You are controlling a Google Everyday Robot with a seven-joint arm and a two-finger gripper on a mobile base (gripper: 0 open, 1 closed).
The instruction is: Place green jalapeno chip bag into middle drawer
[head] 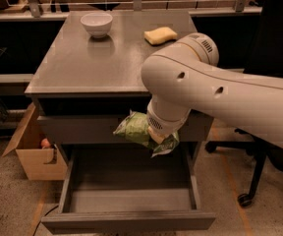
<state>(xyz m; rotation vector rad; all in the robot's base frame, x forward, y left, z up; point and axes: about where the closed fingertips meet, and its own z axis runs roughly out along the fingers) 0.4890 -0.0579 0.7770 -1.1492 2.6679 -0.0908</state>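
Observation:
The green jalapeno chip bag [134, 128], a crinkly green packet, hangs in the air in front of the cabinet's upper grey drawer front [77, 129]. My gripper [157, 134] is shut on its right end, mostly hidden under the thick white arm [215, 90]. The middle drawer [127, 222] is pulled wide open below, its flat grey floor bare. The bag is above the drawer's back half, clear of its walls.
A white bowl [96, 23] and a yellow sponge [160, 35] sit at the back of the cabinet top [92, 65]. A cardboard box [31, 154] stands on the floor to the left. A chair base with castors [244, 196] stands to the right.

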